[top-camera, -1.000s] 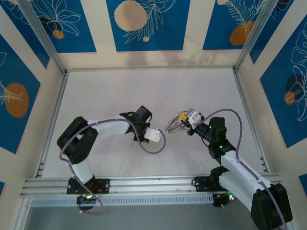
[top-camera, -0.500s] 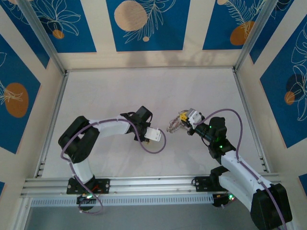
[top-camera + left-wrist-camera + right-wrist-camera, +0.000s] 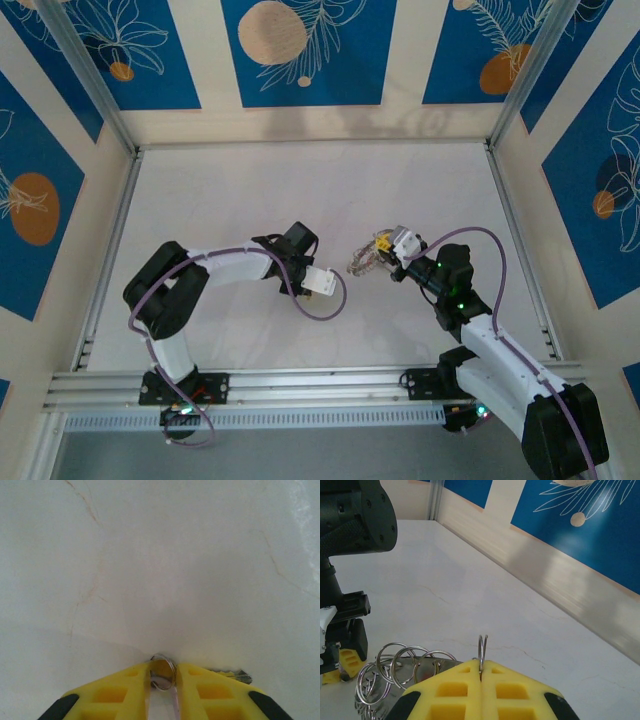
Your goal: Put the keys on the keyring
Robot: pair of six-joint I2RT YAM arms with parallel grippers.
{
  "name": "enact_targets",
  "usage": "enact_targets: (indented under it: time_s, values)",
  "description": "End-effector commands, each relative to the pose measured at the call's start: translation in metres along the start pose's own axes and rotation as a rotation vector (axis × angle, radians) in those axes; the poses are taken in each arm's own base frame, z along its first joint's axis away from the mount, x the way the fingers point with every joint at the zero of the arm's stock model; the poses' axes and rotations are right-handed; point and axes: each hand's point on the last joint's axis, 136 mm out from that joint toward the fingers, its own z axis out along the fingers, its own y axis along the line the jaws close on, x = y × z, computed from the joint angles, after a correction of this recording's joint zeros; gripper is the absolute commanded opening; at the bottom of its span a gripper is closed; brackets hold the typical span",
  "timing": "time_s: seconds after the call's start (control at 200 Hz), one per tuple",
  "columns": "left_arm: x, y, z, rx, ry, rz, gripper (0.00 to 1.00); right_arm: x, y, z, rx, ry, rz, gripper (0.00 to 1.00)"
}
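White tabletop [image 3: 300, 190], near whose middle the right pincer [image 3: 481, 664] is pressed together on one loop of the keyring [image 3: 395, 672], while the left pincer [image 3: 163, 666] is still part open around a small ring [image 3: 162, 671], keys [image 3: 231, 675] just beside.

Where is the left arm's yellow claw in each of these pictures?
Top external: left gripper just left of centre, over the table.
Left wrist: gripper at bottom centre, a small ring between its fingers.
Right wrist: gripper at the lower left edge.
Shared landmark: the white table.
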Motion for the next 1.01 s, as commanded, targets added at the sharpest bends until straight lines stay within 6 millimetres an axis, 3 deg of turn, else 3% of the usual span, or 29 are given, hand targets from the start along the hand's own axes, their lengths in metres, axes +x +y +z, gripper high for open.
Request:
enact_targets:
  time_s: [0.0, 0.33, 1.0]
  values:
    - [-0.002, 0.005, -0.004, -0.005, -0.009, -0.001, 0.20, -0.010, -0.005, -0.001, 0.017, -0.046, -0.001, 0.00]
    - [0.002, 0.012, -0.004, -0.035, 0.014, -0.007, 0.16, -0.010, -0.005, -0.001, 0.018, -0.047, -0.002, 0.00]
    - [0.003, 0.023, -0.003, -0.060, 0.017, -0.038, 0.18, -0.009, -0.005, -0.001, 0.019, -0.046, -0.002, 0.00]
